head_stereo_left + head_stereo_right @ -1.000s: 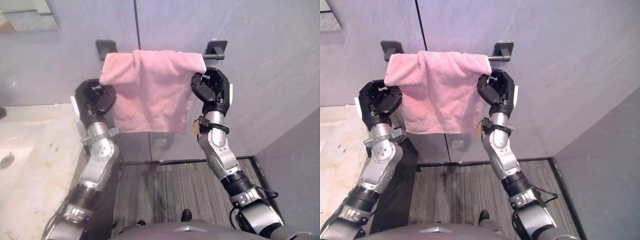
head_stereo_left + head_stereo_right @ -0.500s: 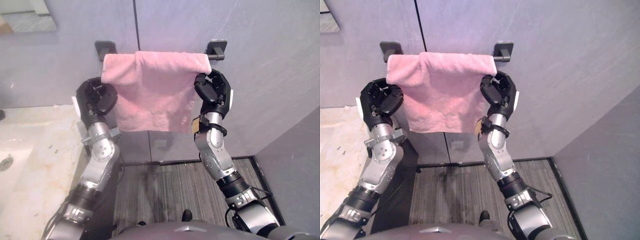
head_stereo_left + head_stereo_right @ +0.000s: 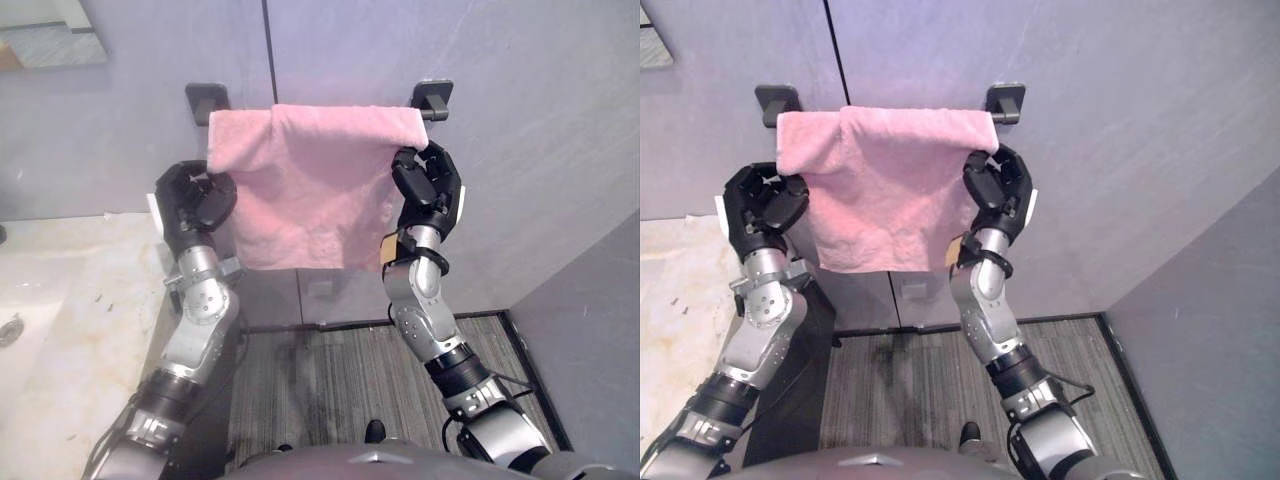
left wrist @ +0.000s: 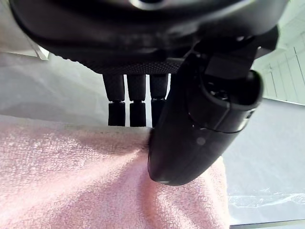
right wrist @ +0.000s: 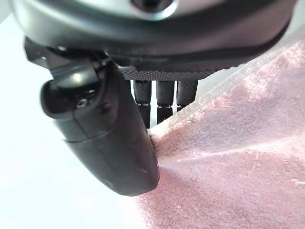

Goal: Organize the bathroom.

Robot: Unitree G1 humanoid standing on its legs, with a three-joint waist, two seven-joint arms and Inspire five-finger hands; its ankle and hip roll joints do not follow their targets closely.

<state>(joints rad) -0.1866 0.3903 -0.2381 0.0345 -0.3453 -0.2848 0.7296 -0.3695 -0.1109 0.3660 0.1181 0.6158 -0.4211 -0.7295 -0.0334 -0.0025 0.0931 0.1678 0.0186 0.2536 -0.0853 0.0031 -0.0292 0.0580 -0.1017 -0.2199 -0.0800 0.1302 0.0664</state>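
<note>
Wall-mounted dark towel bar (image 3: 432,115), fixed by two dark brackets to a grey panelled wall (image 3: 540,120). One pink towel (image 3: 310,180) hangs draped over the bar, spanning most of its run between the brackets; the bar's right end stays exposed. The towel's top edge lies nearly flat along the bar. The lower hem hangs free, well above the striped grey floor (image 3: 330,380)

Head stereo looks down; wrist views close on towel (image 4: 95,181).

Silver-grey arms, dark textured hands (image 3: 430,180)
</note>
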